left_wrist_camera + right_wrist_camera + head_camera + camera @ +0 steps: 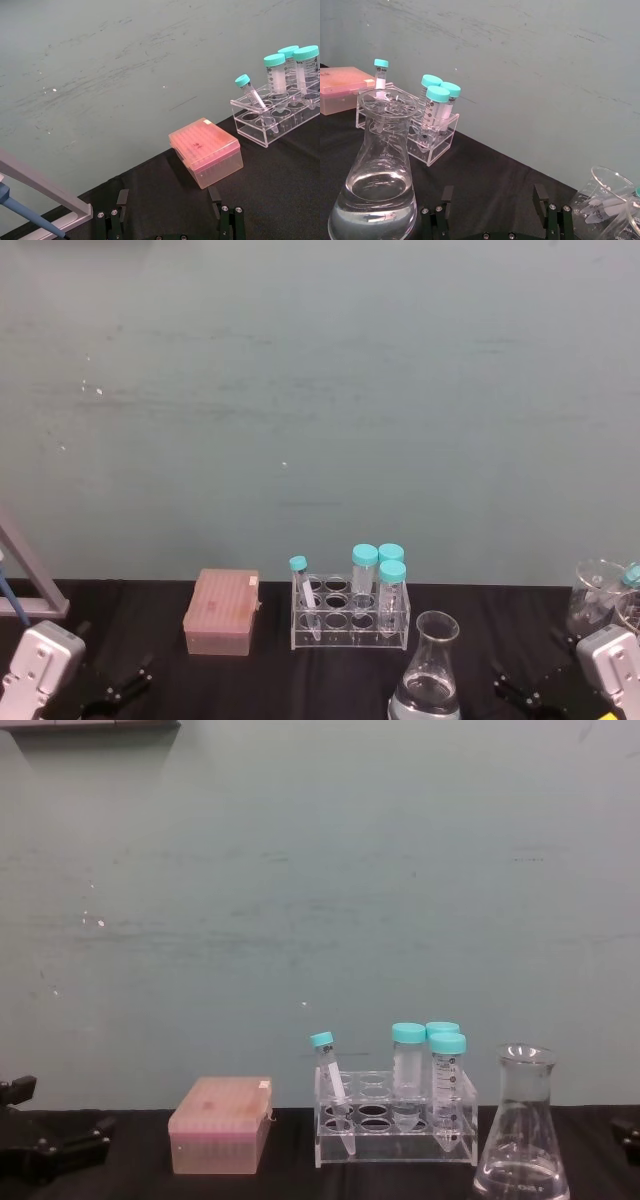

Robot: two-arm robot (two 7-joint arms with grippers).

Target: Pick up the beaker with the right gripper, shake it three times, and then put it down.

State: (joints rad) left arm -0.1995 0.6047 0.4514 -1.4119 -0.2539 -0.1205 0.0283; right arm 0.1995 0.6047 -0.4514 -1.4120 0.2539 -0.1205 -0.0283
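Clear glass, wide at the base and narrow at the neck: your beaker (428,670) stands upright on the black tabletop (270,680), at the near edge and right of centre, with a shallow pool of clear liquid in its base. It sits just near and right of the tube rack (350,612). I cannot quite tell whether it clears the rack's corner, so treat it as close.

Your right hand (493,197) is low over the tabletop to the beaker's right, apart from it, fingers spread wide with nothing between them. The step in hand looks like the approach. Bring the hand leftward at neck height and put a finger either side of the neck below the flared rim. Close there rather than on the sloping wall, where glass would likely slip. Lift straight up before shaking, so the base misses the rack and its teal-capped tubes (378,570). Mind the second glass vessel (597,595) at the far right.

Your left hand (169,199) lies parked at the near left, fingers likewise apart, left of the pink box (222,612).
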